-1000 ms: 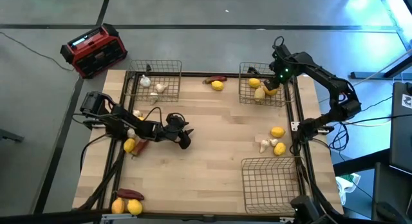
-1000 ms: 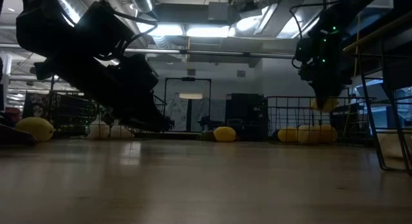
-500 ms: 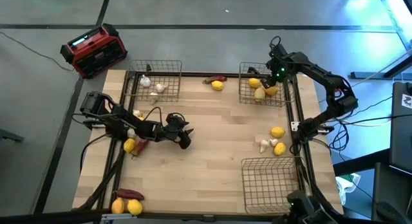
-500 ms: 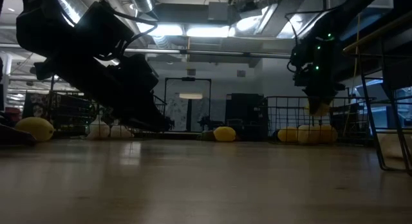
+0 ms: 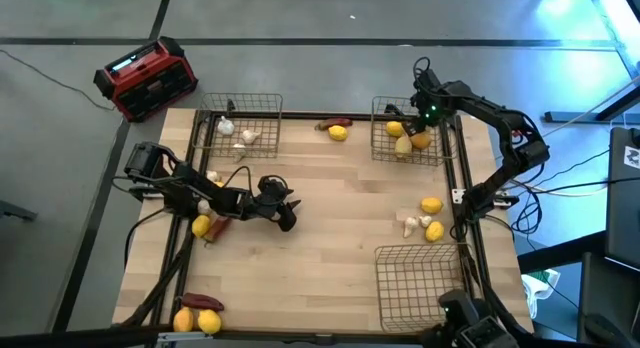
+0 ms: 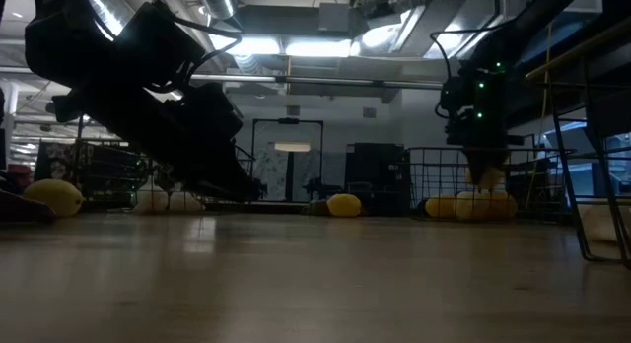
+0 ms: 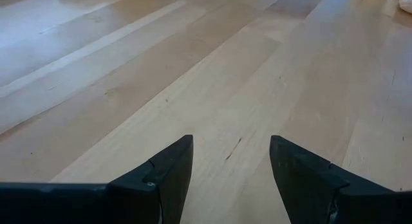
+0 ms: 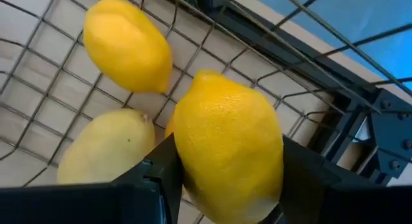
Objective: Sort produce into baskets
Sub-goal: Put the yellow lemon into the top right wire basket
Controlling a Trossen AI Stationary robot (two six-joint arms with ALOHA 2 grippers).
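Note:
My right gripper (image 5: 421, 128) hangs over the far right wire basket (image 5: 383, 106), shut on a yellow lemon (image 8: 228, 121). Another lemon, a pale yellow pear-like fruit and an orange one lie on the basket's mesh below it. In the low view the held lemon (image 6: 485, 173) is just above the fruit in the basket. My left gripper (image 5: 288, 216) is open and empty, low over bare wood at the table's left middle; its fingers (image 7: 170, 169) frame only the tabletop. A far left basket (image 5: 262, 100) holds whitish bulbs (image 5: 247, 137). My right gripper pinches the lemon between its two fingers, one on each of the lemon's sides (image 8: 183, 166). The fingers come from above, pointing down into the basket. The lemon is lifted, its free end toward the mesh.
A third basket (image 5: 420, 283) stands at the near right. Loose lemons (image 5: 431, 204) and a bulb (image 5: 411, 226) lie right of centre; a lemon (image 5: 338, 133) and red pepper (image 5: 335, 122) at the far middle; more produce at the left (image 5: 201, 225) and near left (image 5: 208, 320). A red and black box (image 5: 147, 78) stands off the table.
My right gripper has gone down into the far right basket and a little toward the table's left, still shut on the lemon, which now hangs just above the fruit lying there.

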